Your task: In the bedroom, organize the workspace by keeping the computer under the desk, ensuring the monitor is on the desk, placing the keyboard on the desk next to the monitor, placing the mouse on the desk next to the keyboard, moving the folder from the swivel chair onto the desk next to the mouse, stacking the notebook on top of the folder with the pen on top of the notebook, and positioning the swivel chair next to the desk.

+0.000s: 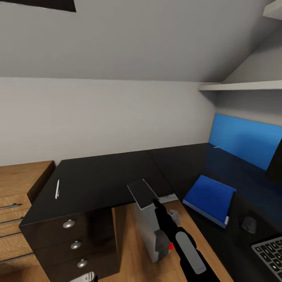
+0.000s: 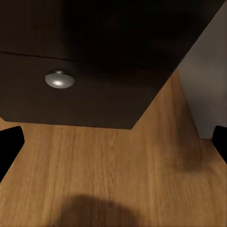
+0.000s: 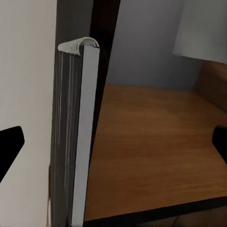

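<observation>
The left gripper [image 2: 113, 142] is held wide open above the wood floor [image 2: 104, 175], before the drawer unit [image 2: 94, 101]. The right gripper [image 3: 113, 142] is spread wide, with the notebook [image 1: 143, 194] edge-on between its fingers; contact cannot be determined. The computer [image 1: 147, 231] is located under the desk [image 1: 102, 176]. The keyboard [image 1: 270, 250], mouse [image 1: 248, 223], folder [image 1: 209, 197] and pen [image 1: 57, 189] are laid on the desk.

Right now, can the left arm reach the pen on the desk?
Probably yes: the pen lies free on the desk, but the left pincer hangs low by the drawers and must rise.
</observation>
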### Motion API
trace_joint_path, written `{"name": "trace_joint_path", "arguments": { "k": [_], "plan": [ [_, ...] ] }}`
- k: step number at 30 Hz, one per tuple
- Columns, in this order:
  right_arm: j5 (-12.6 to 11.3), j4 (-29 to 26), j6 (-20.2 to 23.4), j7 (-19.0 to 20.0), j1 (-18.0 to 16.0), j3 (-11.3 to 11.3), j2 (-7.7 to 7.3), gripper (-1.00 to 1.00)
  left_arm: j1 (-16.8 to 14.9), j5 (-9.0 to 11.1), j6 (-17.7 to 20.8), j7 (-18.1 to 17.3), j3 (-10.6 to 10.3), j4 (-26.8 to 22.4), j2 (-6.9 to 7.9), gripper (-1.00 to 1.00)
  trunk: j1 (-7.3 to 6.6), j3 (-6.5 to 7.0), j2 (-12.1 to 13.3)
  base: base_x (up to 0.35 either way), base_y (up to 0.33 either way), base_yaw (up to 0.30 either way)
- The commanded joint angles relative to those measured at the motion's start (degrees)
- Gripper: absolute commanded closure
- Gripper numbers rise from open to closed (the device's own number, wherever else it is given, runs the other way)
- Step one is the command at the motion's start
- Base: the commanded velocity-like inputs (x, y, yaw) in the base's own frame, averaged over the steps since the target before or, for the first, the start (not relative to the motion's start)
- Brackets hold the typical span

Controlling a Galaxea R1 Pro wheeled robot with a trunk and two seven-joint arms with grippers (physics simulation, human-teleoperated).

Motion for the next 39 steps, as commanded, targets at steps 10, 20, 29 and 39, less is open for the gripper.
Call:
{"name": "trace_joint_path", "arguments": {
  "k": [10, 20, 29, 39],
  "plan": [
    [-0.4, -0.1, 0.1, -0.3, 0.0, 0.4, -0.03, -1.00, 0.0, 0.9, -0.3, 0.2, -0.3, -0.1, 0.00, -1.00, 0.00, -0.05, 0.0, 0.000, 0.053, 0.000],
    [-0.4, -0.2, 0.0, -0.3, 0.0, 0.4, -0.04, -1.00, 0.0, 0.9, -0.3, 0.2, -0.5, 0.0, -0.04, -1.00, 0.00, -0.05, 0.0, 0.072, 0.075, 0.000],
    [-0.4, -0.2, 0.0, -0.2, 0.0, 0.4, -0.04, -1.00, 0.0, 0.9, -0.3, 0.2, -0.6, 0.0, -0.06, -1.00, 0.00, -0.05, 0.0, 0.010, 0.009, 0.000],
    [-0.4, -0.4, 0.0, -0.2, 0.0, 0.4, -0.04, 1.00, 0.0, 0.9, -0.2, 0.2, -0.6, 0.1, -0.12, -1.00, 0.00, -0.05, 0.0, 0.000, 0.000, 0.000]
  ]
}}
